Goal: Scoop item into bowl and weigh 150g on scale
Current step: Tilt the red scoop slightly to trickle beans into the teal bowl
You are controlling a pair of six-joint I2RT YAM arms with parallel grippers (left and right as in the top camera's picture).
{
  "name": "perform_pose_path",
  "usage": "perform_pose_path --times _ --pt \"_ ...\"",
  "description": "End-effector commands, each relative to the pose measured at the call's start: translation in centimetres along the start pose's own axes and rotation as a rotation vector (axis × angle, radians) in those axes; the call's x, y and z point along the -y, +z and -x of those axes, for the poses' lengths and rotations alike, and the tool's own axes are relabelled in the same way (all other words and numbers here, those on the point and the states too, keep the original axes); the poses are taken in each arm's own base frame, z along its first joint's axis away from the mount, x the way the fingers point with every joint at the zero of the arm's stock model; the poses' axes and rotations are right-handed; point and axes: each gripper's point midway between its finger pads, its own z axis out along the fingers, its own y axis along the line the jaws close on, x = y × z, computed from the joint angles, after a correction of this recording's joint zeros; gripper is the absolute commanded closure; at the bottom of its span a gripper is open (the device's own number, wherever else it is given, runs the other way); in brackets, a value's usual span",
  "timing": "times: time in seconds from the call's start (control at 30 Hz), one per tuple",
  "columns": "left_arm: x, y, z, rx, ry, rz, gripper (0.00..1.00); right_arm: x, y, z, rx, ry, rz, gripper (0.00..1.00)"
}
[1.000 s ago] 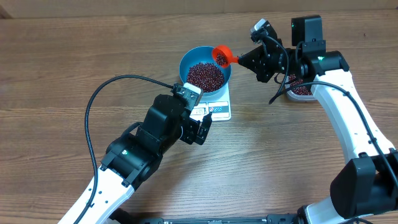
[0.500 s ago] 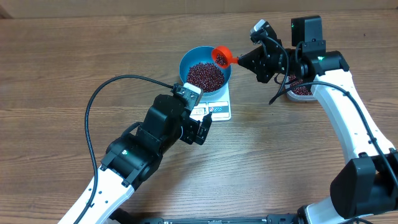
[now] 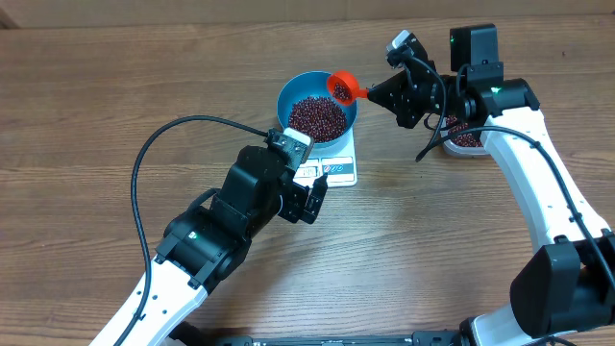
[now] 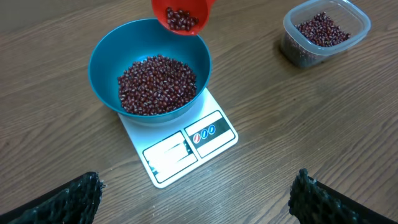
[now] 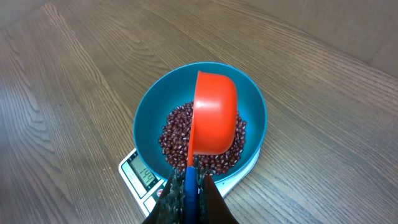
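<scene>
Blue bowl (image 4: 124,43): round, smooth, deep; sits on the scale, holding a heap of beans.
Beans (image 4: 157,84): tiny, oval, dark red-brown.
Scale (image 4: 186,146): flat white rectangle on the wood-grain table (image 3: 96,96).
Scoop (image 5: 214,112): orange plastic, some beans inside, above the bowl.
Tub (image 4: 292,53): clear plastic, holds beans.
Right hand (image 5: 189,186): clamped on the scoop's handle.
Left hand (image 4: 196,196): wide, empty.

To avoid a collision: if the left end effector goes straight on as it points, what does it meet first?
Probably the scale, at its display edge, before the bowl; depth is unclear.
</scene>
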Motion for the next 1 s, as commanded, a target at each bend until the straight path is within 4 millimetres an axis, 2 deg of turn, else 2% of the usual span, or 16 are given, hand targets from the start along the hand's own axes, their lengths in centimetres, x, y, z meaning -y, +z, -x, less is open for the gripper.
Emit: perform_pose_path --times 0.0,0.23,0.4,0.8,0.97 --pt "-0.19 0.04 -0.10 0.001 0.008 0.005 0.01 -0.75 -1.00 1.71 0.040 -0.045 0.000 0.96" --pt "-0.19 0.04 -0.10 0.001 0.008 0.005 0.01 -0.48 -1.01 2.00 0.049 -0.064 -0.013 0.96" --pt "-0.18 0.04 -0.10 0.000 0.008 0.005 0.01 -0.54 -0.99 1.99 0.048 -0.190 -0.014 0.96" --pt "-0.18 0.04 -0.10 0.000 0.005 0.005 0.01 -0.62 -0.98 1.81 0.041 -0.185 -0.011 0.96" --pt "-0.18 0.04 -0.10 0.000 0.005 0.005 0.01 -0.62 -0.98 1.88 0.044 -0.263 -0.012 0.96"
